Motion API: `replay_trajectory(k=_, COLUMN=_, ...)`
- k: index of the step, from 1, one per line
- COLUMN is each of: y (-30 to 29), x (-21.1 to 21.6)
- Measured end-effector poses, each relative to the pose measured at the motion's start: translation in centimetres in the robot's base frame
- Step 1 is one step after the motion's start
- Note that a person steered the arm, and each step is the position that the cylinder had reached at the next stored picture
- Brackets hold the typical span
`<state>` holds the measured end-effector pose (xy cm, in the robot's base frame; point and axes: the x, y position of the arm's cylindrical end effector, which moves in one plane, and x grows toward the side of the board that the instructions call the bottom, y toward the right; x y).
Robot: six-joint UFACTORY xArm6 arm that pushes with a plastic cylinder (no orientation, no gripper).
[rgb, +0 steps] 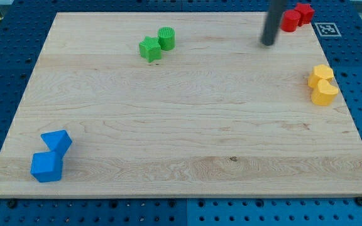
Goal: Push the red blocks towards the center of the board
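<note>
My tip [268,43], a bare rod with no fingers to clench, sits just left of the two touching red blocks [296,17], which look light, rigid and easily slid if pushed from their far, upper-right side.

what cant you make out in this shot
Camera view, the only one:
- Red blocks: the rod is just beside the left one, but its cylinder shape is clear, as is that the two touch.
- Rod: cut off by the view's top edge; the arm above is unseen.
- My tip: sits just left of and below the red blocks; contact with them cannot be judged.
- Yellow blocks: pressed together, exact shapes hard to tell.
</note>
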<state>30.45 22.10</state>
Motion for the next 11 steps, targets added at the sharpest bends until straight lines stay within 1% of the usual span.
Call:
replay_trajectory(k=1, y=8.7, x=-0.1)
replay_trajectory(k=2, y=12.5, x=-2.6)
replay_trajectory(k=3, y=12.4, x=-6.4)
replay_trajectory(k=4, y=12.0, x=-11.3)
replay_trajectory(k=5, y=11.6, x=-11.4)
replay_trajectory(k=6, y=9.5, x=-11.4)
replay_trajectory(k=7, y=6.0, x=-11.3)
replay_trajectory(k=9, y=2.3, x=-11.0)
replay_trajectory(k=11, y=0.2, x=-8.1)
